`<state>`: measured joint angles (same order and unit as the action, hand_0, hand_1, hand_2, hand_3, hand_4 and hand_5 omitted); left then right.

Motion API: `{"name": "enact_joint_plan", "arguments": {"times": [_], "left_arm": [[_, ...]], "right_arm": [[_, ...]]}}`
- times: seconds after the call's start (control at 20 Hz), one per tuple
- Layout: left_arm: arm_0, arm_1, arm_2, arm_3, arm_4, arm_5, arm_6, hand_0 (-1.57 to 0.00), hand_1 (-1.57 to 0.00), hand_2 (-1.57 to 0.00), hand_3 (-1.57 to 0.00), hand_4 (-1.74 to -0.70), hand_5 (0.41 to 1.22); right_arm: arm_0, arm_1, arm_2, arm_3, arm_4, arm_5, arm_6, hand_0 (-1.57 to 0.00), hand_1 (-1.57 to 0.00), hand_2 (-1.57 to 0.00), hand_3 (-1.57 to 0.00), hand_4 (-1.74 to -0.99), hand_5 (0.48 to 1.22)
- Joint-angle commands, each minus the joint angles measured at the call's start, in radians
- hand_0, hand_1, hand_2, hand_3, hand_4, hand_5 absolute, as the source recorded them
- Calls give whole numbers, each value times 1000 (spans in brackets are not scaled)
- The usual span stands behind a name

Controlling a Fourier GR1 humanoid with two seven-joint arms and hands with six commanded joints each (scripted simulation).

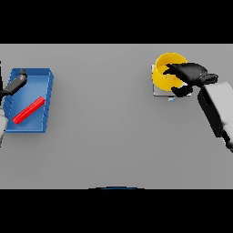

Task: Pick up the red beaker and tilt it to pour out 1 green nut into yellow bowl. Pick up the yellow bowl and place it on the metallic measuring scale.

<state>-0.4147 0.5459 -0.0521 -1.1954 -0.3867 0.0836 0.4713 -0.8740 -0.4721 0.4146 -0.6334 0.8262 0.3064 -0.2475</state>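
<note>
Grey table, head view, one entry per item.

Yellow bowl: upper right of the frame, round, open side up, upright. It sits on top of a pale, flat metal scale, whose square edge shows beneath the bowl's lower left side. A small bluish mark shows at the scale's lower edge; whether it is a display or writing cannot be told.

Right hand: dark, upper right of the frame, on a white and grey arm coming in from the right edge. Its fingers reach over the bowl's right rim and the thumb curls below, so the hand grips the bowl's right wall.

Blue tray: upper left of the frame, rectangular, with raised walls.

Red beaker: a long, narrow red piece lying slantwise inside the tray, lower left end to upper right end.

Left hand: dark, at the left edge, over the tray's upper left corner, apart from the beaker. Fingers straight, holding nothing.

Labels, brands, writing: none legible on any item.
</note>
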Motion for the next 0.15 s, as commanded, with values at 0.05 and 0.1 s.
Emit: {"name": "enact_joint_plan", "arguments": {"times": [0.05, 0.1], "left_arm": [[-12, -1, 4, 7, 5, -2, 1, 1, 1, 1, 1, -722, 665], [-10, 3, 5, 7, 7, -3, -15, 1, 1, 1, 1, -726, 665]], "right_arm": [[-4, 4, -2, 9, 0, 10, 20, -27, -24, -32, -169, -1491, 752], [-4, 10, -3, 11, -3, 14, 27, -21, -19, -25, -146, -1478, 738]]}}
